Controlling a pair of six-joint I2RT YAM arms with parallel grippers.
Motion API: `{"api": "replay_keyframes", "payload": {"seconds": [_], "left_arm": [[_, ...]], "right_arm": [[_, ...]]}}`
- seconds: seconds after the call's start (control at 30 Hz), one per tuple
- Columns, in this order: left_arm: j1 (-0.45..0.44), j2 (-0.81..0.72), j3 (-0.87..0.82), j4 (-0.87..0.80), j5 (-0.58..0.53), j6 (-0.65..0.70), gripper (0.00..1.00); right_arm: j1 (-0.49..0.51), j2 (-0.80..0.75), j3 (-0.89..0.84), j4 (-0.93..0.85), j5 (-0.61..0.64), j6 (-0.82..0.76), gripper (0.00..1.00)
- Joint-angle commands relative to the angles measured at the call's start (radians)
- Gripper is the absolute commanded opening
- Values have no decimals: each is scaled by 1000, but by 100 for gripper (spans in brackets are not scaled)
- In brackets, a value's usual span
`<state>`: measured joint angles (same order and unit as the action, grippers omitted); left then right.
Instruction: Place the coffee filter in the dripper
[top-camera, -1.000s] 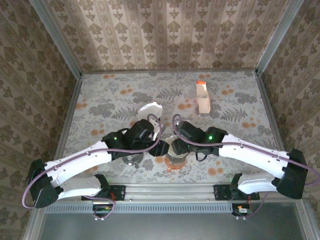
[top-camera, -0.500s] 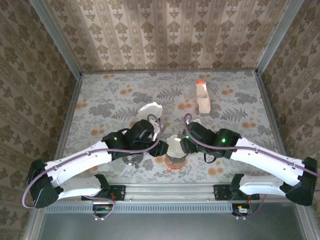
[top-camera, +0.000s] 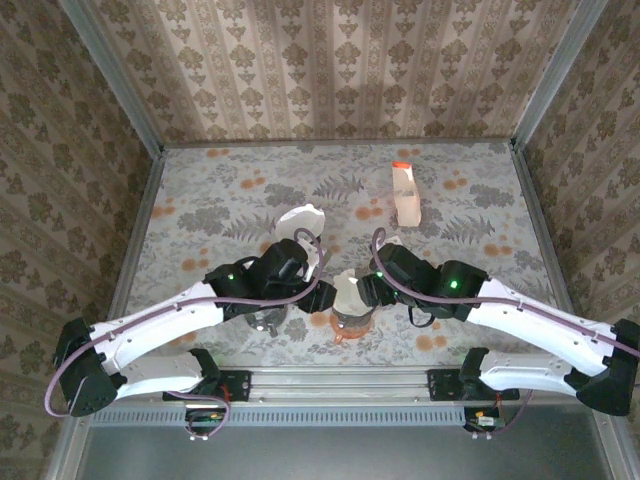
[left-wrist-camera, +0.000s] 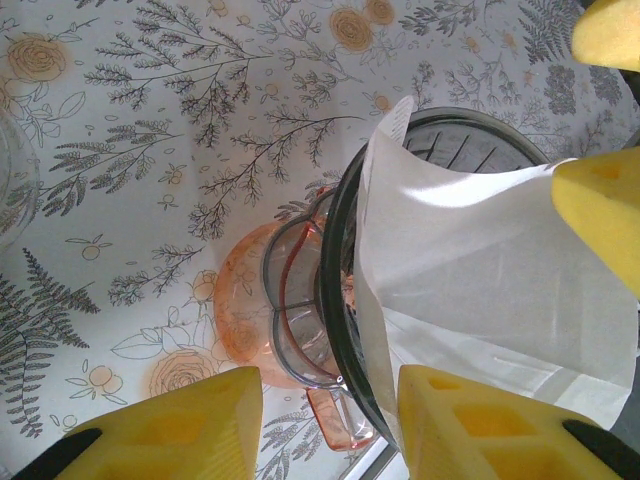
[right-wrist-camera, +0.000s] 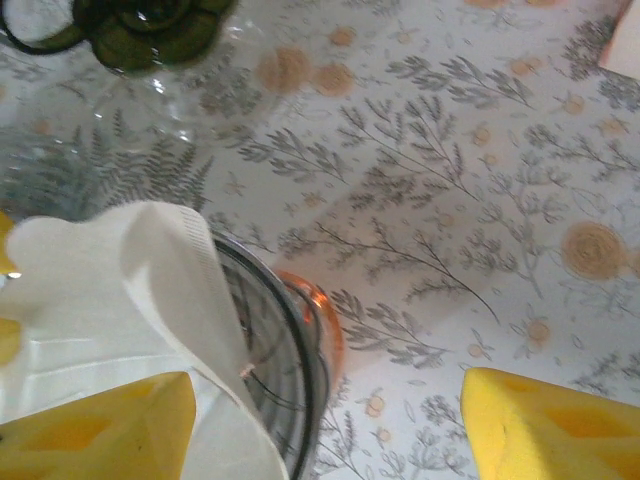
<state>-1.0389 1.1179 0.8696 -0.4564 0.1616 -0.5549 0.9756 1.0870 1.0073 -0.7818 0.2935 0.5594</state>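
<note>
The dripper stands near the table's front edge, a clear cone with a dark rim on an orange base with a handle. The white paper coffee filter sits crumpled in its mouth, one flap sticking up above the rim. My left gripper is open at the dripper's left side, its yellow fingers straddling the rim and handle. My right gripper is open wide at the dripper's right side, one finger against the filter's edge.
A second white filter lies behind the left arm. A cream carton with an orange cap stands at the back right. A glass vessel stands left of the dripper, partly under my left arm.
The right gripper has drawn back to the right from over the dripper, uncovering the filter now resting in its mouth. The left arm has stayed put.
</note>
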Motion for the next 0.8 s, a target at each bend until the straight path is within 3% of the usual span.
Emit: {"api": "replay_keyframes", "payload": {"seconds": [0.0, 0.3, 0.5, 0.63, 0.77], "left_arm": [[5, -10, -10, 5, 12, -13, 42], [5, -13, -14, 5, 11, -13, 42], [7, -8, -15, 12, 14, -13, 42], [8, -10, -16, 11, 12, -13, 42], [10, -9, -16, 10, 11, -14, 42]], "right_arm": [[0, 44, 11, 61, -44, -32, 72], [-20, 115, 51, -10, 79, 5, 69], [-20, 24, 10, 44, 7, -12, 71], [-20, -24, 0, -18, 23, 9, 71], [-20, -51, -33, -59, 39, 32, 65]]}}
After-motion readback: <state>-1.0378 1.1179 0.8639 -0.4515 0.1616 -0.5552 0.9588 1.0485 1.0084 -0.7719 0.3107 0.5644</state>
